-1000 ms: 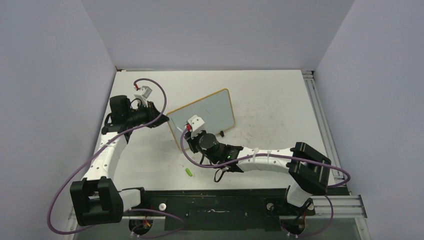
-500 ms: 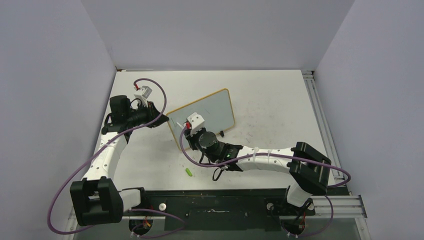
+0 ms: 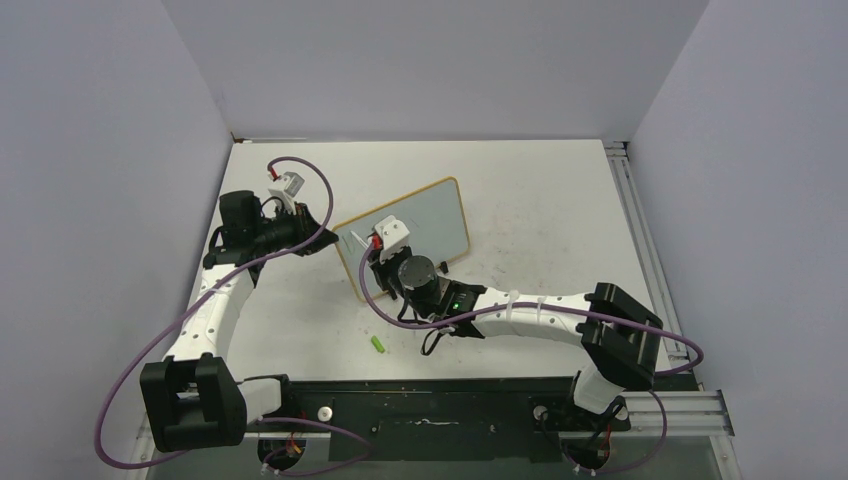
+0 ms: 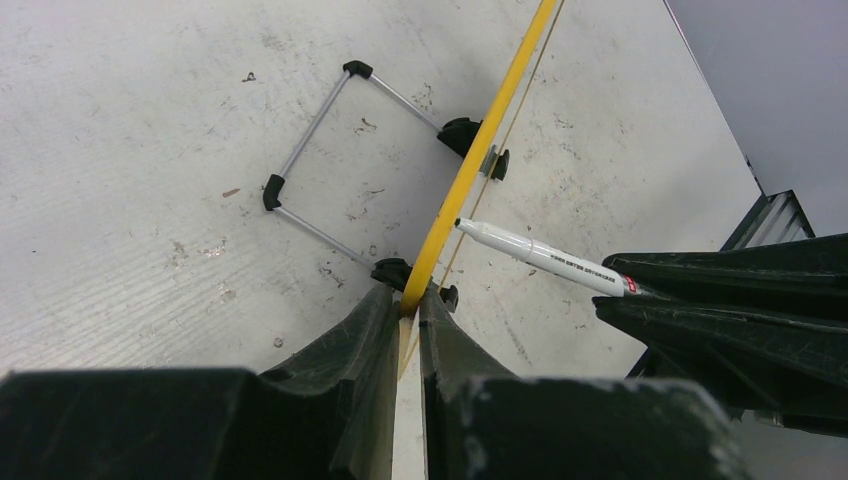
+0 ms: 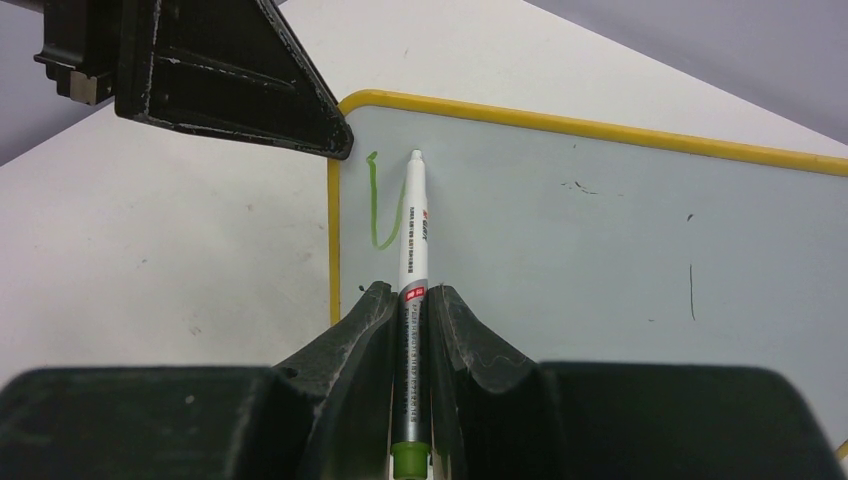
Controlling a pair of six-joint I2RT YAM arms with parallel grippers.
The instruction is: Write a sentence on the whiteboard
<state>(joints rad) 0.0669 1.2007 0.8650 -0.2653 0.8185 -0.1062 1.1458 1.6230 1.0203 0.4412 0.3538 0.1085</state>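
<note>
Green stroke (image 5: pixel 375 200) on whiteboard (image 5: pixel 600 230), left hand (image 4: pixel 408 300) clamping it; right hand (image 5: pixel 410 292) grips marker (image 5: pixel 413 215) (tip touching).

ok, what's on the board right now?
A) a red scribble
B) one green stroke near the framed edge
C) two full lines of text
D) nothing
B: the right wrist view shows a single green stroke on the whiteboard, next to the marker tip; the rest is unwritten.

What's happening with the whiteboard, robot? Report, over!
Left gripper shut on the whiteboard, at its edge. Right gripper shut on the marker, tip at the board. One green stroke written. Nothing in the way.
</note>
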